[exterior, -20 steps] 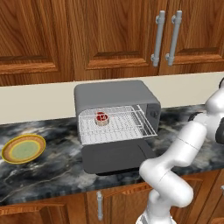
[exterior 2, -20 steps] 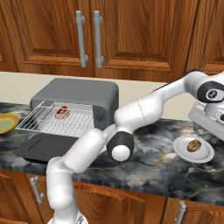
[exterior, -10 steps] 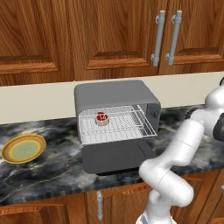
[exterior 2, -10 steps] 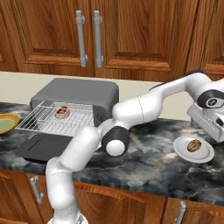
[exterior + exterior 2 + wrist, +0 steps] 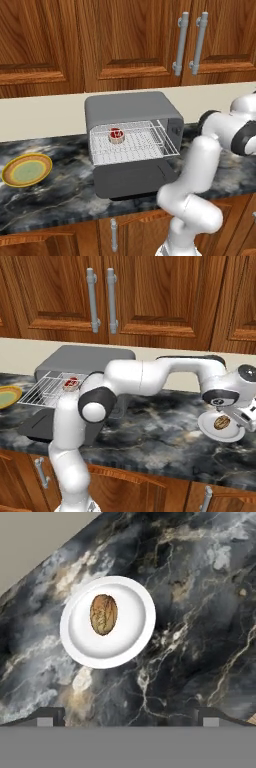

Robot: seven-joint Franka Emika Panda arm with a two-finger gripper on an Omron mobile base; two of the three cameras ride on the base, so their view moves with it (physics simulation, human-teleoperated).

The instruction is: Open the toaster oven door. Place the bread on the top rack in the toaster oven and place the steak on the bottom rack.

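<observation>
You'll read no writing anywhere. Your gripper [image 5: 128, 718] hangs above the counter [image 5: 200, 637], jaws wide apart and empty; the bread [image 5: 103, 614] sits on its white plate [image 5: 135, 637] on the counter's right side.

Arm stretched far right, gripper [image 5: 128, 719] facing down, jaws seemingly apart.

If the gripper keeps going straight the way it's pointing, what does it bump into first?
Probably the bare marble counter, just beside the white plate holding the bread. The gripper points down at it; depth is hard to judge.
</observation>
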